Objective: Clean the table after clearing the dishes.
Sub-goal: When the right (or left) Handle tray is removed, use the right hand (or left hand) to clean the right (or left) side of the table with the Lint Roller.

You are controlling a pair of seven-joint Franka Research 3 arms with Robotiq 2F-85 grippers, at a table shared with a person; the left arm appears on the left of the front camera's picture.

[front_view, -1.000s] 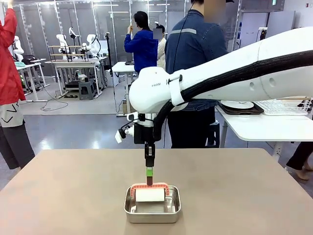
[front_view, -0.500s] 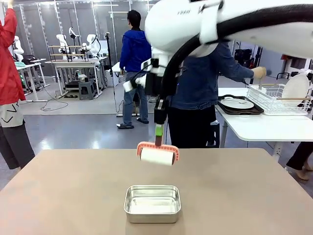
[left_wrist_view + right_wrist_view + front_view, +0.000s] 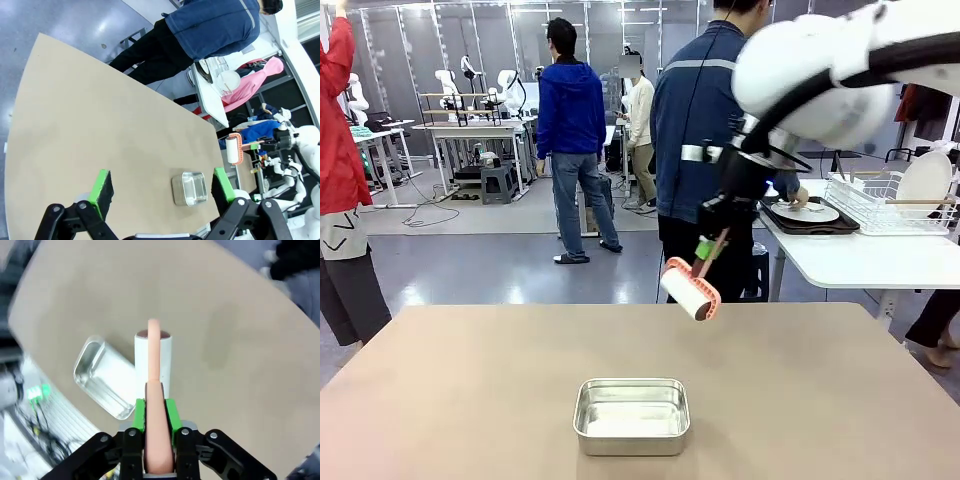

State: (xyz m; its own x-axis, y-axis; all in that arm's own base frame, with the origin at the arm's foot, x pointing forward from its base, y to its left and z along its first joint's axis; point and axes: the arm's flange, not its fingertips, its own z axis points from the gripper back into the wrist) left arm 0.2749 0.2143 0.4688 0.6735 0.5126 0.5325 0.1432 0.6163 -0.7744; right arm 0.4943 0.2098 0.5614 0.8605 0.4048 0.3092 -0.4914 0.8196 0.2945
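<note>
While the left hand (image 3: 162,187) is being held open, a lint roller (image 3: 688,293) is being gripped in the closed right hand (image 3: 705,250), tilted above the surface (image 3: 470,380), beyond the steel pan (image 3: 632,415).

The front view sits low at the near edge of the desk (image 3: 450,400), facing across it into the room. The left wrist view looks down from high and far off (rolled, so the desk runs slantwise). The right wrist view looks steeply down from closer. All three share the desk top, the steel pan (image 3: 631,417) and the lint roller (image 3: 691,290).
</note>
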